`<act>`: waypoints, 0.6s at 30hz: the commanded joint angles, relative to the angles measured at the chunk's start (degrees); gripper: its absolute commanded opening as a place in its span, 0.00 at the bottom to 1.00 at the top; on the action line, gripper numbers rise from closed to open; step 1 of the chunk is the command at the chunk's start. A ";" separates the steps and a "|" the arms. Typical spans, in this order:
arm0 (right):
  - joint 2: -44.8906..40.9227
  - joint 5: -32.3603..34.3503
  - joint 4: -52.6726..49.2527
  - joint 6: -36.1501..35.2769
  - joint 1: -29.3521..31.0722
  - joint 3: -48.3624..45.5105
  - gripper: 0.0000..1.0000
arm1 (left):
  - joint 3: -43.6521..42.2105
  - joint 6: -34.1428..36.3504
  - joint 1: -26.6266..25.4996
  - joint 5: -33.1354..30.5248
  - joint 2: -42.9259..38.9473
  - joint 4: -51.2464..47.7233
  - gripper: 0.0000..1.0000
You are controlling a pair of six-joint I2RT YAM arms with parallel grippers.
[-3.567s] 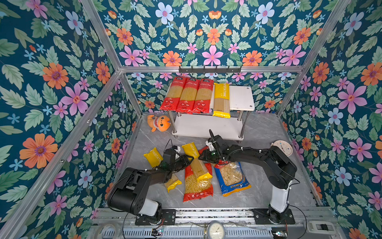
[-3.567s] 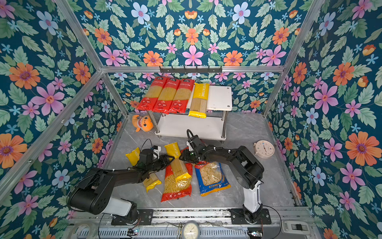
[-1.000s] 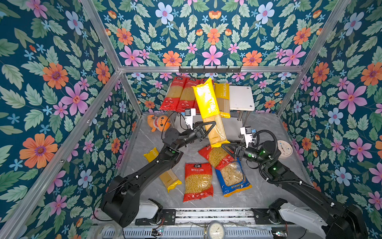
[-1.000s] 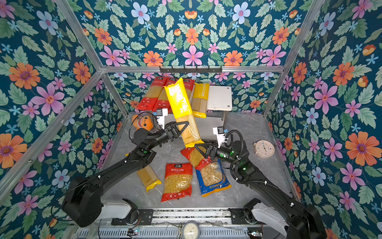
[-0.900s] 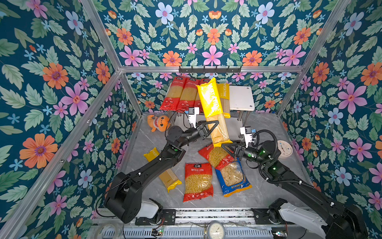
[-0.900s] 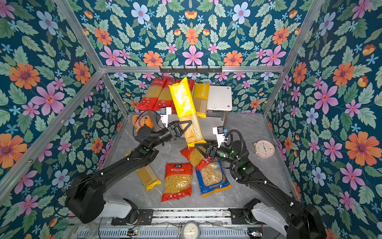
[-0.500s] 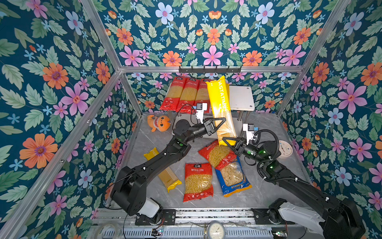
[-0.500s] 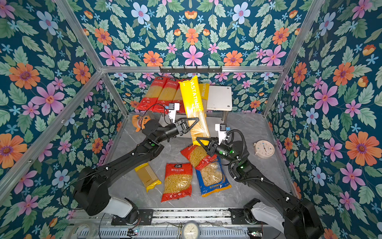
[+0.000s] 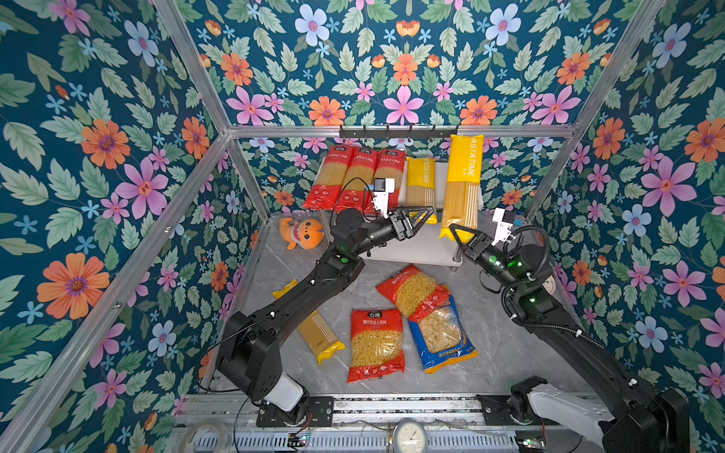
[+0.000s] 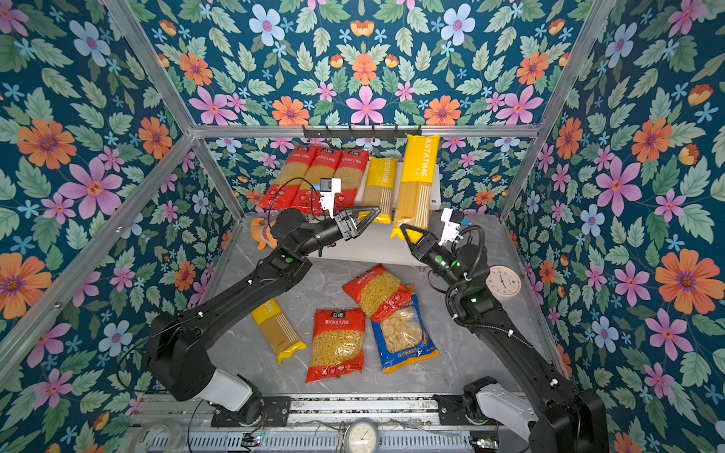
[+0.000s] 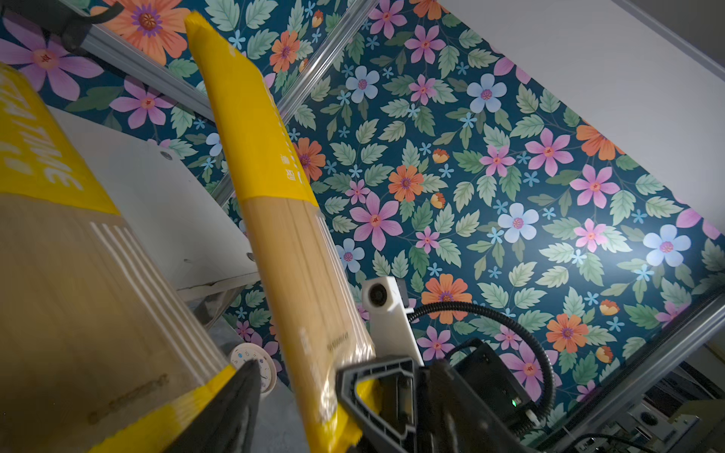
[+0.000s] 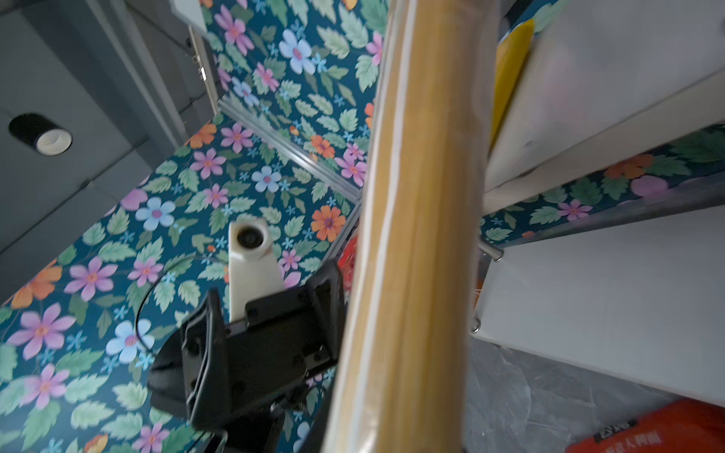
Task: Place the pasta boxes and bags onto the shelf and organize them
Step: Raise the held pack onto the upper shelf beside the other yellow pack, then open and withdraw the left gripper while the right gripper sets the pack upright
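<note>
Second yellow spaghetti pack going up, and that is judged to be the step in hand. The held pack (image 9: 463,176) is pinched at its lower end by the right claw (image 9: 459,232) and is carried almost upright at the right end of the shelf (image 9: 419,251). Whether it touches the top board cannot be told.

The left claw (image 9: 425,217) is seen spread and empty, just beside the near end of the shelved yellow pack (image 9: 419,184). Three red spaghetti packs (image 9: 359,176) are lined up on the top board to that pack's left. The lower board is bare.

Next, the held pack needs to be tipped flat and laid on the free strip to the right of the shelved yellow pack, parallel to it. Because it is gripped at one end only, a sag or swing is to be expected. Release is best kept back until the board carries its length, with the left claw kept clear.

On the surface (image 9: 490,353), a third yellow pack (image 9: 319,333), two red bags (image 9: 376,341) and a blue bag (image 9: 441,333) are left to be shelved.
</note>
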 commanded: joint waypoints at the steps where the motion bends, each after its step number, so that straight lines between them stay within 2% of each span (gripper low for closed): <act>1: 1.92 -1.23 -4.46 3.94 -3.06 5.21 0.00 | -2.93 2.08 1.04 -1.64 -2.89 -1.98 0.71; 6: 6.98 -6.62 -13.60 5.12 -5.58 13.95 0.00 | -12.07 4.26 2.66 -3.29 -10.95 -3.78 0.71; 12: 11.62 -14.31 -15.09 7.42 -5.53 19.16 0.00 | -23.67 4.92 5.93 -6.77 -20.08 -6.40 0.72; 18: 14.09 -19.79 -17.08 7.41 -5.54 22.18 0.00 | -28.51 5.37 7.31 -8.99 -24.93 -8.38 0.72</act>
